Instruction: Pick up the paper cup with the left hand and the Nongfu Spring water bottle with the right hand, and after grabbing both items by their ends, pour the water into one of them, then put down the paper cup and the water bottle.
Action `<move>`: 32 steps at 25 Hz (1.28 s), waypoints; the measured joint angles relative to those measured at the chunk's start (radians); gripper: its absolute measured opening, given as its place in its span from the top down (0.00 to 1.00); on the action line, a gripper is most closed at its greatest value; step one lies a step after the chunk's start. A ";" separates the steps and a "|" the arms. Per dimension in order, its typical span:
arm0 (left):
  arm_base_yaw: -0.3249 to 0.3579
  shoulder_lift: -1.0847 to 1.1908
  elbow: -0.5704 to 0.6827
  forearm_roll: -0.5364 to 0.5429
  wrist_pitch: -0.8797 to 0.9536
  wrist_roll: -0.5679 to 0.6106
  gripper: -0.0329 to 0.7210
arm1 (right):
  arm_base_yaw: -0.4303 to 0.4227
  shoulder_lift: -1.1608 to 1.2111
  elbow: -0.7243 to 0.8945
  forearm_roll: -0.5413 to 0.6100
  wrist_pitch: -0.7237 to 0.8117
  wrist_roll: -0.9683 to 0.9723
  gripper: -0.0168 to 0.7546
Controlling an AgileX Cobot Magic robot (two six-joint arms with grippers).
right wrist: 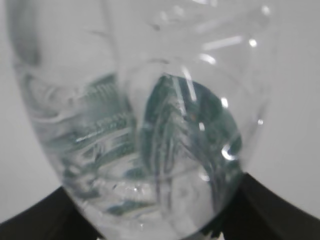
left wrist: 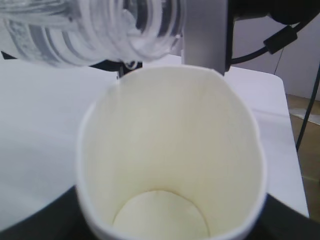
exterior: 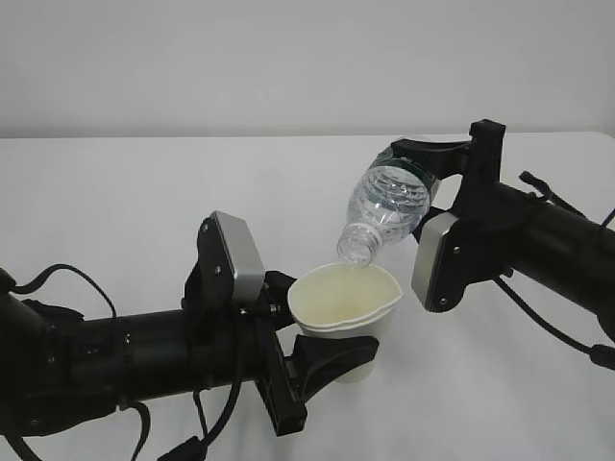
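Two black arms (exterior: 115, 360), silver-grey screwed plates (exterior: 240, 257), looping black cables (exterior: 72, 279)

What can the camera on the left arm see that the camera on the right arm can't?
Only the left wrist view shows the paper cup, looking down inside it to its pale bottom, which looks dry, with the bottle's open mouth just above the rim. Only the right wrist view shows the green label, blurry through the plastic, showing in patches. Both show the Nongfu Spring water bottle and some white table.
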 joint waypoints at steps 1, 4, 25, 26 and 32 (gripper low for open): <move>0.000 0.002 0.000 0.000 0.000 0.000 0.38 | 0.000 0.000 0.000 0.000 0.000 -0.001 0.36; 0.000 0.002 0.000 -0.002 0.000 0.000 0.38 | 0.000 -0.011 0.000 0.000 -0.002 -0.001 0.36; 0.000 0.002 0.000 -0.004 0.000 0.000 0.39 | 0.000 -0.016 -0.010 0.000 -0.004 -0.027 0.36; 0.000 0.002 0.000 -0.004 0.000 0.000 0.39 | 0.000 -0.016 -0.010 0.000 -0.004 -0.027 0.36; 0.000 0.002 0.000 -0.009 0.000 0.000 0.39 | 0.000 -0.016 -0.010 0.000 -0.004 -0.033 0.36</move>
